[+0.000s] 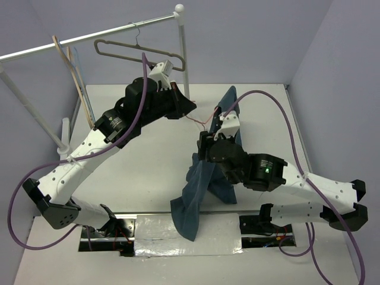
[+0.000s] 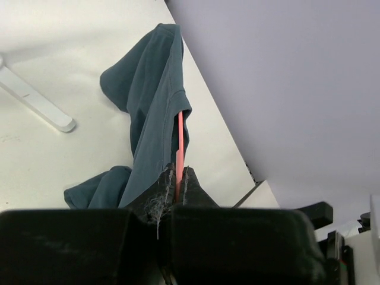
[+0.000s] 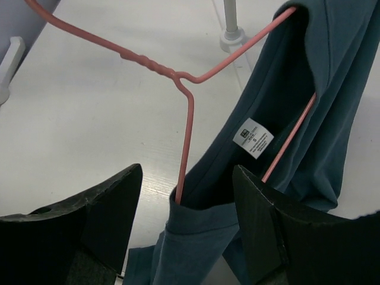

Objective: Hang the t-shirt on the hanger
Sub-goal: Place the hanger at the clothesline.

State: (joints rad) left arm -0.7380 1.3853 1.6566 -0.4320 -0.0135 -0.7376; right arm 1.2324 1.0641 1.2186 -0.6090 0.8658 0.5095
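The red-pink wire hanger (image 1: 202,120) is held above the table between both arms. My left gripper (image 1: 189,107) is shut on one end of its wire (image 2: 179,133), fingertips pinched together (image 2: 177,172). The slate-blue t-shirt (image 1: 196,190) hangs on the hanger, one shoulder raised (image 1: 229,98), the rest drooping to the table's front edge. In the right wrist view the hanger's wire (image 3: 189,124) runs into the neck opening, the white label (image 3: 253,138) showing. My right gripper (image 3: 187,193) is open, its fingers (image 3: 113,205) either side of the collar (image 3: 202,211).
A white clothes rack stands at the back left: rod (image 1: 89,37), post (image 1: 183,53), a grey-brown hanger (image 1: 139,53) and pale wooden hangers (image 1: 74,77) on it. Its foot (image 2: 35,101) lies on the table. A silver mat (image 1: 219,234) lies at the near edge.
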